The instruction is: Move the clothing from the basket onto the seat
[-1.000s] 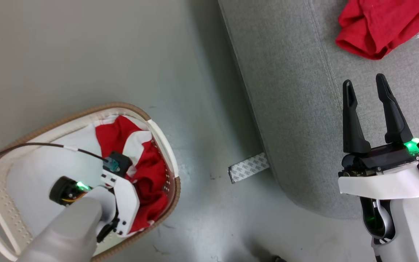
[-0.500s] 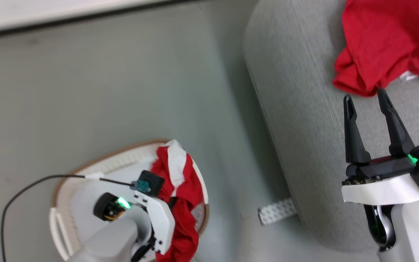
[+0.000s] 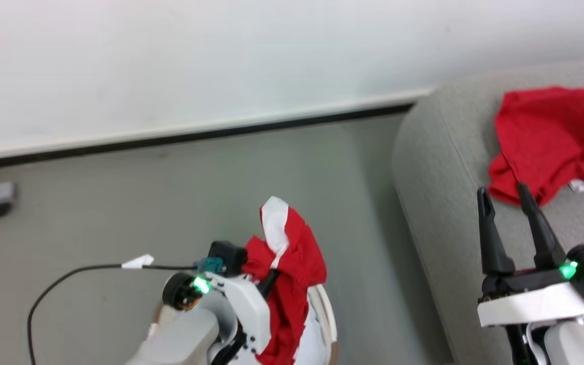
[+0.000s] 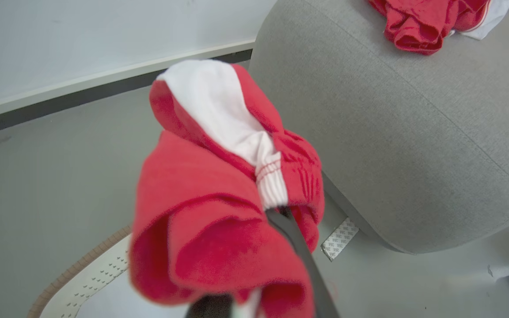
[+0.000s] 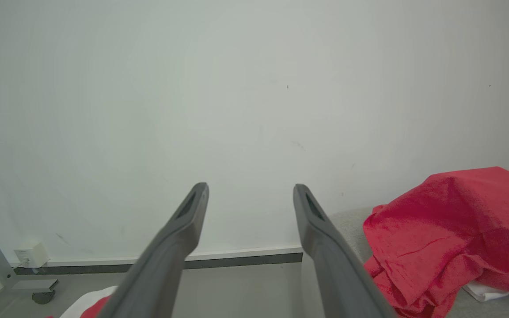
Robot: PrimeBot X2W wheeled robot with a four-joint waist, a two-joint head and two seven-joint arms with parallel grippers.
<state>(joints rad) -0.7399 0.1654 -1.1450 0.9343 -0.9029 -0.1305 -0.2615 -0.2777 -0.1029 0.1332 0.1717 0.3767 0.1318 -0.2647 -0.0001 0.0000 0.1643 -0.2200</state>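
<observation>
Red garment clenched in left gripper hangs, seemingly over the basket, seat to its right; right gripper agape.

A: The garment?
B: Soft matt red cloth, white ribbed trim.
A: The sofa?
B: Coarse grey woven fabric. The basket is smooth perforated white plastic, brown woven-look rim.

Bare test rm staged as home, plain white wall, grey floor, sofa, laundry basket
</observation>
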